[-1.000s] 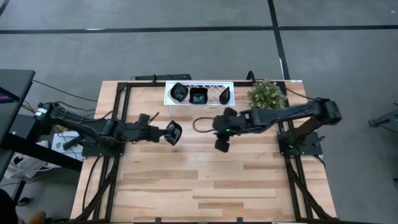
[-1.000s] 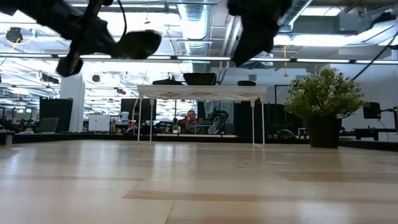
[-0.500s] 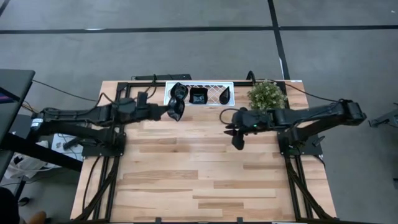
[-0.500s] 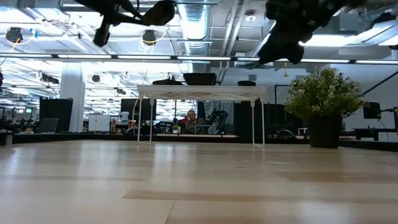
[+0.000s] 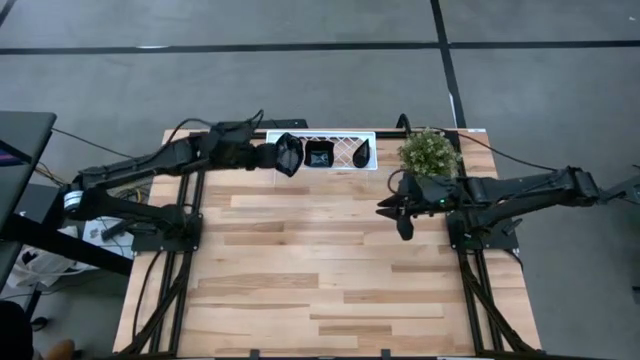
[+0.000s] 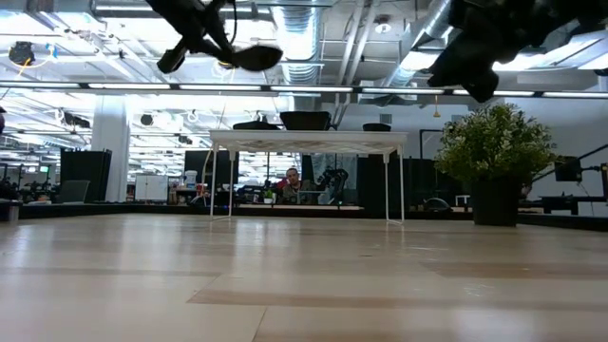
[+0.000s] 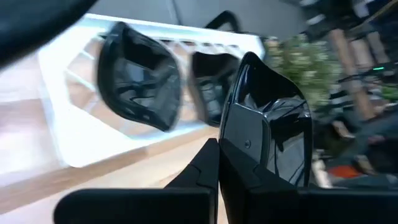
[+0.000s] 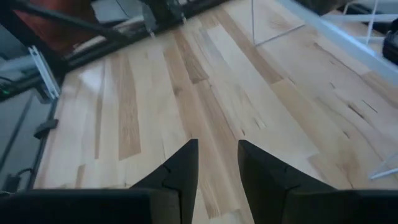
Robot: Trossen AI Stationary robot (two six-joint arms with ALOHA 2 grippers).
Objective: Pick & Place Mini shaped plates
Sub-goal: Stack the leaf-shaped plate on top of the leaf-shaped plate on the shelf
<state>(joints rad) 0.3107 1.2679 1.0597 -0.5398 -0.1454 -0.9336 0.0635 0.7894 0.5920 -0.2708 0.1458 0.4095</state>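
A glossy black mini plate [image 5: 289, 156] hangs above the left end of the white lattice tray [image 5: 340, 134], with my left gripper [image 5: 272, 155] shut on it. In the left wrist view this held plate [image 7: 267, 124] stands in front of two black plates [image 7: 140, 81] [image 7: 208, 87] that lie in the tray [image 7: 74, 124]. A third, leaf-shaped plate [image 5: 363, 153] lies at the tray's right end. My right gripper [image 5: 400, 222] hovers open and bare over the table's right part, in front of the plant [image 5: 430, 152]. My left gripper pinches the plate's rim [image 7: 231, 144] between its two fingers [image 7: 208, 163], which come slanting down from the table's left side. The plate [image 6: 252, 57] is lifted clear and juts out beyond the fingertips, high above the tray.
A green potted plant [image 6: 494, 142] stands at the far right, beside the tray. Bare wood [image 8: 124, 106] fills the middle and near part of the table. Black frame rails [image 5: 190, 200] run along both sides.
My left gripper, still shut on the plate, has swung from the table's left middle toward the far edge and risen; the plate now hangs over the tray's left end. My right gripper has drawn back from the centre toward the right edge, staying open.
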